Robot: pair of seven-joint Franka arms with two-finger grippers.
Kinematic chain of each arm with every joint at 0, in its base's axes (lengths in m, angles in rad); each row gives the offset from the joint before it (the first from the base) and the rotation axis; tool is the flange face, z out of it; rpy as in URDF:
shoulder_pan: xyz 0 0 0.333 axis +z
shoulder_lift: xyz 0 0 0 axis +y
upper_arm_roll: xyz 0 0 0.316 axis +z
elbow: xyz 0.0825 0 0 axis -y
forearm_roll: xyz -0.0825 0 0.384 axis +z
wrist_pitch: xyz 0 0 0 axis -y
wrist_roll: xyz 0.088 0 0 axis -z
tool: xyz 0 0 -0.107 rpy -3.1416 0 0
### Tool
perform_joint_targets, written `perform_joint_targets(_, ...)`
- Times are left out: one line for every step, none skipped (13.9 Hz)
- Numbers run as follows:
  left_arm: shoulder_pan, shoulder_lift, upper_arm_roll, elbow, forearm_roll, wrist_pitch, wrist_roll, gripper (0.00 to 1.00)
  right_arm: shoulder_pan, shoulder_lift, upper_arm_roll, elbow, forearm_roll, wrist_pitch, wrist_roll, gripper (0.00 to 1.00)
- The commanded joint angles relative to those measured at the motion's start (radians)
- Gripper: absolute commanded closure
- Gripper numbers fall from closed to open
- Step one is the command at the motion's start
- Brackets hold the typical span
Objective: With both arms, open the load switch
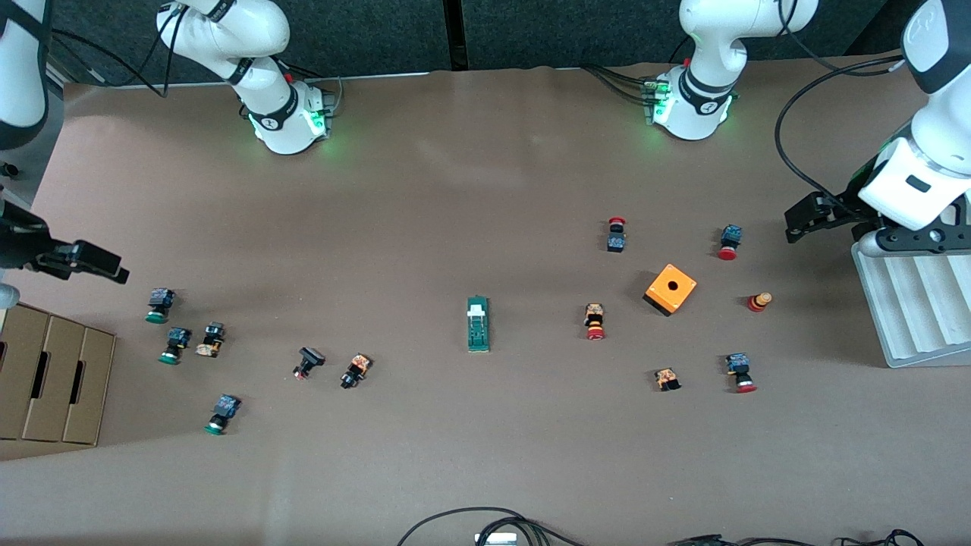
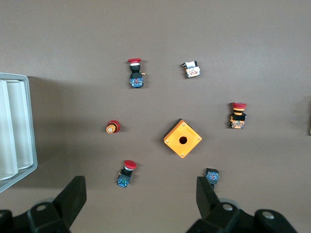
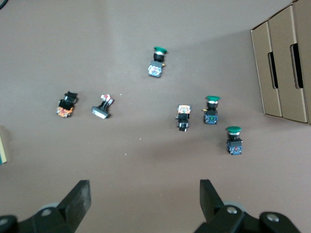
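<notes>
Both pincers hang spread and empty at the surface's ends, well apart from the load switch (image 1: 478, 324). It lies mid-surface between left pincer (image 1: 804, 220) and right pincer (image 1: 98, 265), long axis crosswise to the line between them; neither looks clearly nearer.

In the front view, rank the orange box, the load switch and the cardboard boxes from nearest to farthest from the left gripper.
From the open left gripper, over the table's left-arm end:
1. Orange box, toward that end.
2. Load switch, mid-table.
3. Cardboard boxes, at the right arm's end.
</notes>
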Motion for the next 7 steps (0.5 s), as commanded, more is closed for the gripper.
perform_joint_targets(-0.007, -0.007, 0.007, -0.01, -0.016, 0.016, -0.005, 0.0, 0.027, -0.01, -0.001, 0.002, -0.018, -0.037, 0.005, 0.0)
perform_joint_targets(-0.005, -0.009, 0.007, -0.009, -0.016, 0.014, -0.004, 0.0, 0.03, -0.003, -0.001, 0.007, -0.03, -0.037, 0.005, 0.0)
perform_joint_targets(-0.005, -0.01, 0.008, -0.002, -0.016, 0.014, -0.004, 0.0, 0.03, -0.001, -0.001, 0.007, -0.032, -0.037, 0.005, 0.0)
perform_joint_targets(-0.004, -0.009, 0.008, 0.004, -0.016, 0.014, -0.002, 0.0, 0.03, 0.0, -0.001, 0.007, -0.032, -0.038, 0.005, 0.0)
perform_joint_targets(-0.004, -0.007, 0.008, 0.005, -0.016, 0.014, -0.004, 0.0, 0.033, 0.004, 0.001, 0.007, -0.032, -0.037, 0.005, 0.0)
perform_joint_targets(-0.005, -0.007, 0.007, 0.005, -0.016, 0.014, -0.004, 0.0, 0.043, 0.007, 0.001, 0.007, -0.032, -0.037, 0.007, 0.0)
perform_joint_targets(-0.005, -0.013, 0.005, 0.01, -0.016, 0.014, -0.002, 0.0, 0.044, 0.011, 0.001, 0.007, -0.024, -0.037, 0.005, 0.0)
